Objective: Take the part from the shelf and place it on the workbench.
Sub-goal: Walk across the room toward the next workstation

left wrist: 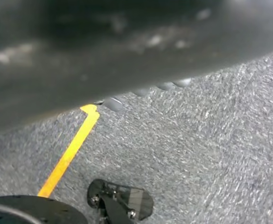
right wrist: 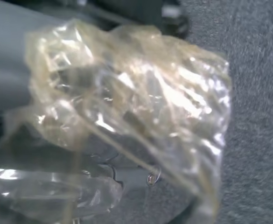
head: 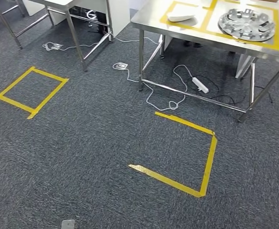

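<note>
The steel workbench (head: 149, 20) stands at the top right of the head view, marked with yellow tape squares. On it lie a round silver metal part (head: 246, 24) with raised ribs and a flat white piece (head: 180, 16). In the right wrist view my right hand (right wrist: 128, 107) is wrapped in crinkled clear plastic, with grey curved surfaces under it; what it holds is hidden. In the left wrist view a dark blurred surface (left wrist: 92, 46) with a notched edge lies close to the camera; I cannot tell whether it is my left hand or a held part.
Dark grey carpet with a yellow tape outline (head: 188, 152) before the workbench and a tape square (head: 31, 91) at the left. White cables and a power strip (head: 200, 85) lie under the bench. A second metal table (head: 73, 28) stands at the back left.
</note>
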